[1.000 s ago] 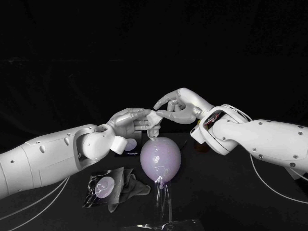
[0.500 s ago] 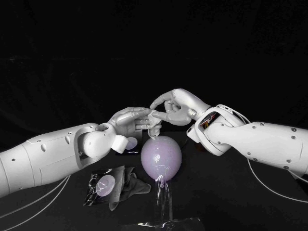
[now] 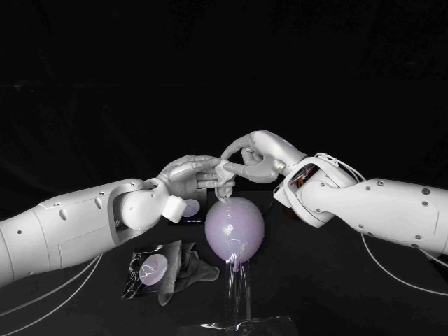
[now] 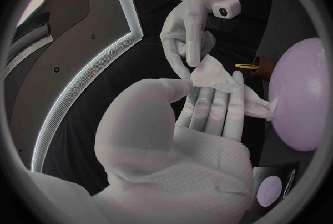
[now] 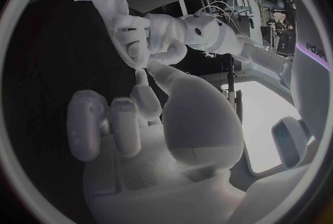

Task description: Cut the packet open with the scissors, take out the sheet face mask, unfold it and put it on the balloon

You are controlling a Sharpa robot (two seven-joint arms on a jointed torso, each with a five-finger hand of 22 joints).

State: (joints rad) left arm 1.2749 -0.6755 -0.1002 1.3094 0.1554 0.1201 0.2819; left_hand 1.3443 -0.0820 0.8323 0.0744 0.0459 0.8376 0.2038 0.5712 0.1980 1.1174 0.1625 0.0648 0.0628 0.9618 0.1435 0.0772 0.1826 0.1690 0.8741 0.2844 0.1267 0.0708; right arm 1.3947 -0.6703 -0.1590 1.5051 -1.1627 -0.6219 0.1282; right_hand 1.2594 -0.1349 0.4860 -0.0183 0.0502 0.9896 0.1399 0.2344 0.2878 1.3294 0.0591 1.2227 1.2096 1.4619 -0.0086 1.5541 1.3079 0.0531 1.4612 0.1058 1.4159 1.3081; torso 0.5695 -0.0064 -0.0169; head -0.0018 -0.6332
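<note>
Both hands meet just above the balloon point(image 3: 232, 231), and the face mask point(image 3: 224, 185) is bunched between them. The left hand point(image 3: 189, 176) holds the folded mask against its fingers with the thumb; the left wrist view shows the white wad point(image 4: 215, 76) lying across those fingers. A narrow tail runs from it down to the balloon's skin and touches it. The right hand point(image 3: 253, 157) reaches in from the other side, fingers bent downward, one fingertip point(image 4: 188, 68) touching the mask's upper corner. I cannot tell whether it actually pinches the sheet.

The purple balloon stands upright on a clear stand point(image 3: 240, 301) near the front edge of the counter point(image 3: 325, 294), right under the hands, with little room between its top and the fingers. Both forearms hang well above the counter. The opened packet point(image 3: 155, 271) lies crumpled beside the stand, under the left arm and apart from the balloon. It carries a pale purple round print; any writing on it is too small to read.
</note>
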